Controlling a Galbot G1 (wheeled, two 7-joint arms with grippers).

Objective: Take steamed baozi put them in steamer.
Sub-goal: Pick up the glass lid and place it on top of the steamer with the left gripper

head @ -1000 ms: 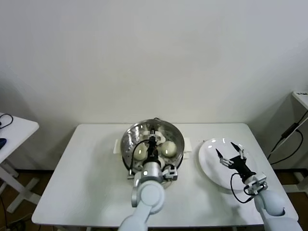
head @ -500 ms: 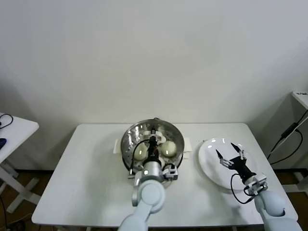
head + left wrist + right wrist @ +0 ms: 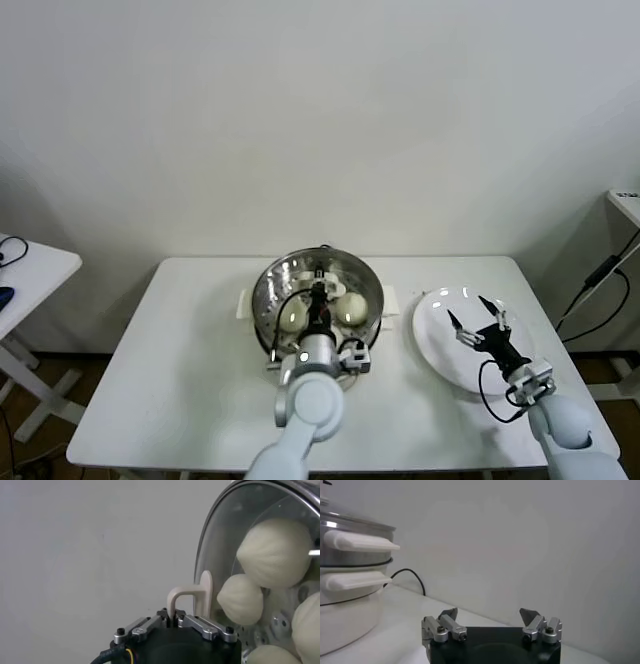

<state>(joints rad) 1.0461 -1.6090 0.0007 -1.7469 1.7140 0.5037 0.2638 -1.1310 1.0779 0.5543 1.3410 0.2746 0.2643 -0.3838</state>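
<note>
Almost nothing is seen to have shifted since the earlier head views: both arms are found in the same poses, and the buns lie where they lay before.

Nearest the robot, the right gripper (image 3: pixel 481 318) is held over the white plate (image 3: pixel 437 345), its fingers spread wide with nothing between them; in the right wrist view the two dark fingertips (image 3: pixel 449 614) are seen well apart. No bun is seen on the plate.

Beside the plate, toward the middle of the white table (image 3: pixel 190 370), the left gripper (image 3: pixel 318 296) is reached over the near rim of the steamer (image 3: pixel 268 291). Its fingers are drawn together, pinched on the white handle (image 3: pixel 192 596) of the glass lid (image 3: pixel 222 530), which is seen through the left wrist view standing over the pot.

Inside the steamer, the steamed baozi (image 3: pixel 292 318) are resting on the perforated tray; two are shown clearly in the head view, one on either side of the left gripper, with the second (image 3: pixel 350 308) toward the plate side. Four pleated buns (image 3: pixel 274 552) are made out through the lid in the left wrist view.

Farther back, a plain white wall (image 3: pixel 320 120) is seen behind the table.
</note>
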